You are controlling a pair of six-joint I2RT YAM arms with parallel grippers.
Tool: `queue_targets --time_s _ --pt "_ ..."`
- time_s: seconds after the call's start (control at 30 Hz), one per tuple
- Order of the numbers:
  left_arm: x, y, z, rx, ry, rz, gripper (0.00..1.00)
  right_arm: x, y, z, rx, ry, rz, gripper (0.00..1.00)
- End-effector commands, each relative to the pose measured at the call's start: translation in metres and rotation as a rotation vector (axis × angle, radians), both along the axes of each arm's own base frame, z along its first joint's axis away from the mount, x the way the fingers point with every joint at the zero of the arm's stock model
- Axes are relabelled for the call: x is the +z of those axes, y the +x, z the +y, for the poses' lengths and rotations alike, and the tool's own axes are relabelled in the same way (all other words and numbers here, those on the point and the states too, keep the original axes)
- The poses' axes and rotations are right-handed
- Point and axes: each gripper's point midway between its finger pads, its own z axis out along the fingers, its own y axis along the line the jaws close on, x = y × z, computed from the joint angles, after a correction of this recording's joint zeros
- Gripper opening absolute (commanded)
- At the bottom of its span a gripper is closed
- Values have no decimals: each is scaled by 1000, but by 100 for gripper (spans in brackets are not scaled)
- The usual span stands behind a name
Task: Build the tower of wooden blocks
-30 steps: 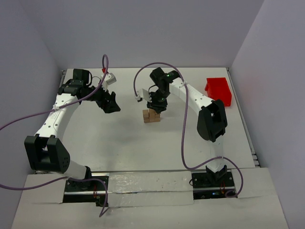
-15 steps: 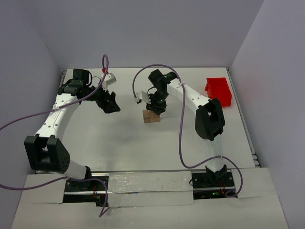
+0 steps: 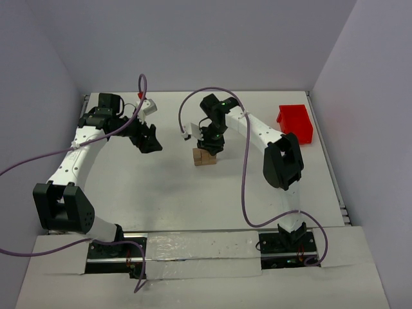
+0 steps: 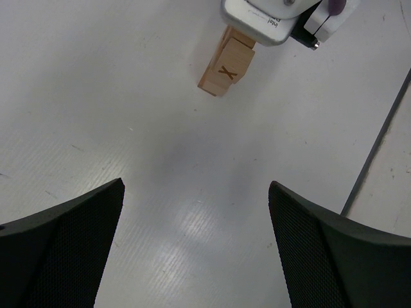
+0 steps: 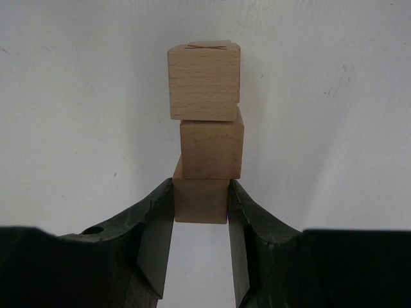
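From above, 2 arms are reaching over the white table point(image 3: 161, 193). The left gripper point(image 3: 149, 139) is hanging over bare surface left of centre, well apart from the tower point(image 3: 205, 159), with its jaws standing apart. The right gripper point(image 3: 210, 145) is pointing down onto the tower and covering its top. Only 1 tan clump near the table's middle is showing, so the wood blocks cannot be counted here. 1 red bin point(image 3: 295, 123) is sitting at the far right edge. 1 small red object point(image 3: 140, 95) is peeking out beyond the left wrist, too small to identify.

In the left wrist view, 2 black fingers point(image 4: 64, 250) are framing the bottom corners, spread wide with nothing between them. The tower is lying at the top of the frame, with at least 2 cubes and 1 X mark showing. The white camera housing point(image 4: 263, 19) of the other wrist is hiding its far end.

In the right wrist view, 3 cubes are lining up in 1 column, touching face to face and each slightly offset. The 2 fingers are clamping the nearest block point(image 5: 200, 204) from both sides. The farthest cube is showing 1 X on a foreshortened face. Whether more cubes are sitting behind these 3 cannot be told.
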Motion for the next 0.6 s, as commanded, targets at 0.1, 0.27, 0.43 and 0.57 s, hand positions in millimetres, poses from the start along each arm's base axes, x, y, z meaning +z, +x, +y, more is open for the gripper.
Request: queue_targets --time_s 0.1,0.27,0.43,0.57 --pt "15 2 -1 -22 -32 -43 99 4 5 9 14 9 -31 41" --pt "16 3 0 -20 -30 -44 99 4 7 8 12 1 -38 52" --pt "18 5 3 -19 -23 -49 99 5 10 7 5 -10 -52 68" --pt "19 5 4 -13 -25 -46 99 10 10 5 -9 -14 -64 87"
